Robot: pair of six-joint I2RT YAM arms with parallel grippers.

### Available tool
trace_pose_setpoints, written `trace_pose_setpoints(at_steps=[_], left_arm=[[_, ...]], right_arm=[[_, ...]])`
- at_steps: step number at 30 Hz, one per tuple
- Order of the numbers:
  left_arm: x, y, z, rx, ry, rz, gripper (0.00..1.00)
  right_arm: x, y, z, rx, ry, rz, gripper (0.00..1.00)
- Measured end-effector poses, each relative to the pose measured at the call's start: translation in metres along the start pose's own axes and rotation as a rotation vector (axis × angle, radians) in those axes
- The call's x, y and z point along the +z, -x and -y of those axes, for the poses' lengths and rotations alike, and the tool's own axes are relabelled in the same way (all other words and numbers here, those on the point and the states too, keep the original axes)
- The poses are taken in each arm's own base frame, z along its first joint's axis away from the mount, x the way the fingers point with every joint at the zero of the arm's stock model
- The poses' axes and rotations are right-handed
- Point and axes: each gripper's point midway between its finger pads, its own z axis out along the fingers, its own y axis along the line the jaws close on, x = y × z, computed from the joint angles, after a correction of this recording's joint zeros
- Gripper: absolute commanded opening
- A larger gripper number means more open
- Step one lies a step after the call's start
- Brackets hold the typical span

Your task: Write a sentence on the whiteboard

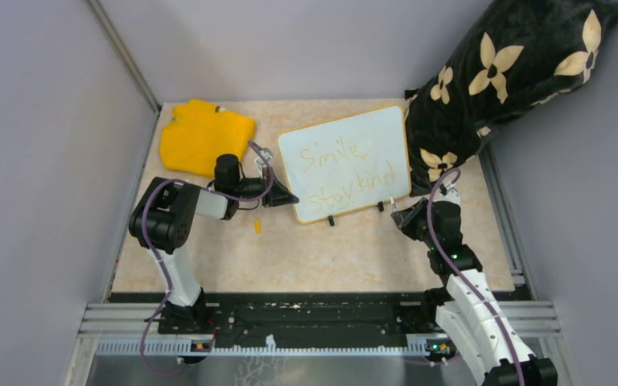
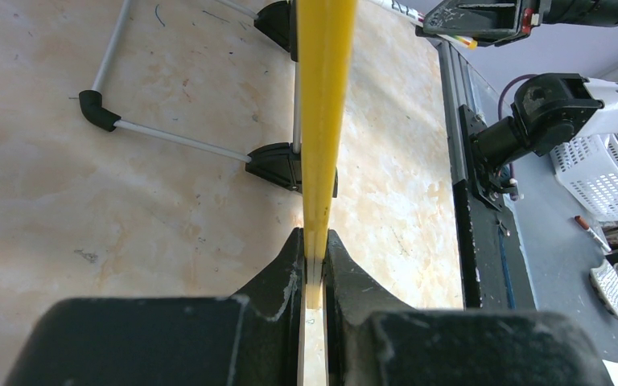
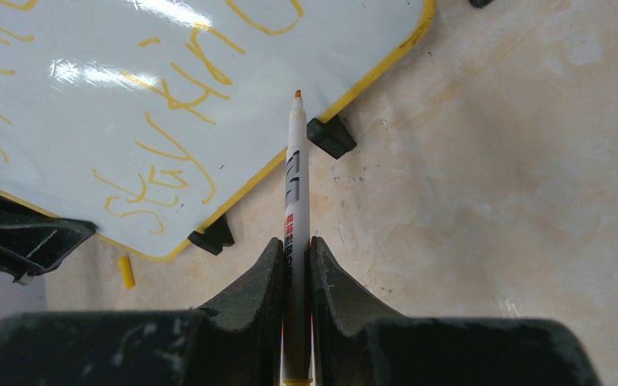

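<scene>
The whiteboard [image 1: 346, 161], white with a thin yellow rim, stands propped on black clip feet at the table's middle. The sentence [image 1: 344, 170] reads "Smile" over "Stay kind" in yellow-orange marker; part of it shows in the right wrist view [image 3: 169, 153]. My left gripper [image 1: 283, 197] is shut on the whiteboard's left rim, seen edge-on as a yellow strip [image 2: 322, 121]. My right gripper [image 1: 401, 215] is shut on a white marker [image 3: 294, 209] with an orange tip, held just off the board's lower right corner, tip not touching it.
A yellow cloth [image 1: 205, 137] lies at the back left. A black pillow with cream flowers [image 1: 499, 76] leans at the back right, touching the board's right edge. A small yellow marker cap [image 1: 257, 227] lies on the table in front of the board.
</scene>
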Motion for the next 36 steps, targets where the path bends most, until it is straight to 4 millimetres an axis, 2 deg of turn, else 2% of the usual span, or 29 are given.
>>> trace_pose_setpoints(at_steps=[6,14,27,36], left_arm=[[0.000,0.000,0.000,0.000,0.000,0.000,0.00],[0.000,0.000,0.000,0.000,0.000,0.000,0.00],[0.000,0.000,0.000,0.001,0.002,-0.001,0.00],[0.000,0.000,0.000,0.001,0.004,-0.002,0.00]], right_arm=[[0.001,0.002,-0.003,-0.002,0.013,0.006,0.00],[0.014,0.011,0.000,0.027,-0.005,0.025,0.00],[0.022,0.038,-0.005,0.081,0.019,0.112,0.00],[0.031,0.043,-0.006,0.107,0.023,0.127,0.00]])
